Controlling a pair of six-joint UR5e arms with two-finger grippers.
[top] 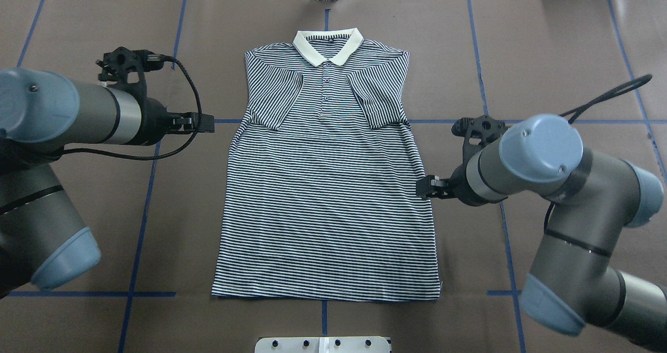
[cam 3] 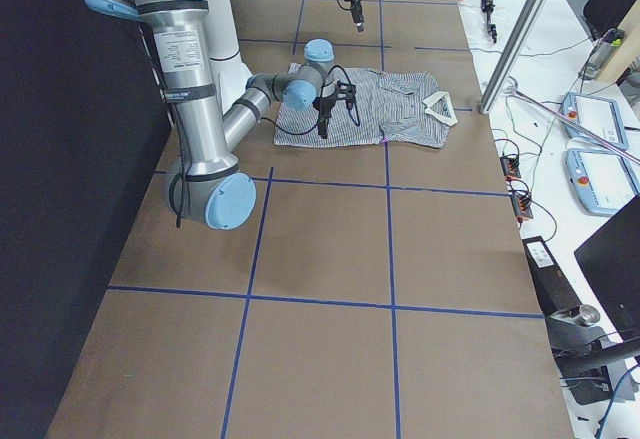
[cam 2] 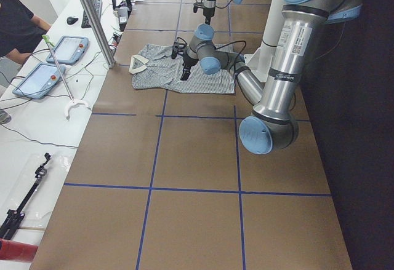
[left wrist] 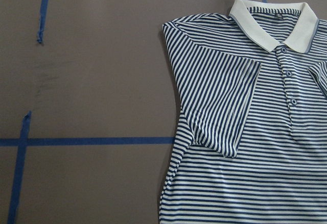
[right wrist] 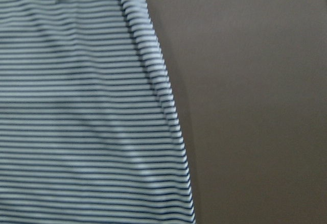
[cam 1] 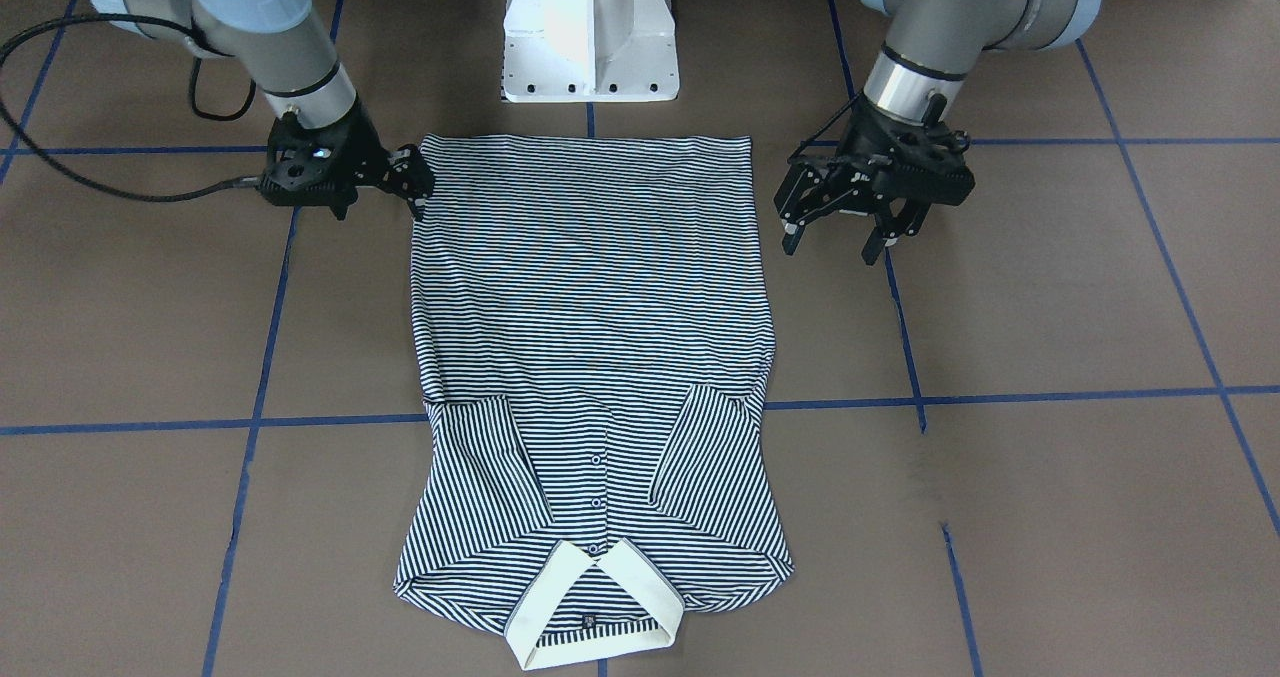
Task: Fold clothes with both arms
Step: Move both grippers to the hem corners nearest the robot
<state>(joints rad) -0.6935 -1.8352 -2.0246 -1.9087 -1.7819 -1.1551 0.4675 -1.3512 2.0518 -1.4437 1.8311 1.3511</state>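
"So, where is the shirt (top: 328, 186)?"

"Flat on the table (top: 547, 56), front up, between the two arms. Both sleeves (top: 273, 95) lie folded in over the chest, so the outline is a narrow oblong."

"Which way does it point?"

"Its long axis runs straight away from the robot. The collar (top: 328, 50) is at the far end and the hem (top: 325, 295) at the near end, by the base."

"And the grippers?"

"The left gripper (cam 1: 831, 247) hangs near the shirt's left edge, apart from the cloth, with its fingers spread. The right gripper (cam 1: 415, 189) is at the right edge, touching it or nearly so. Its fingers are apart too."

"What's the step, as you judge it?"

"Taking hold of both side edges for the next fold, I'd say. The sleeves are done, the body is not."

"How to do it well?"

"Both should bite at the same place along the length, so the crease runs along the stripes. Go low, slide one finger under the edge and take both layers without bunching. Then lift together and evenly, or the shirt may skew and the sleeves flop out."
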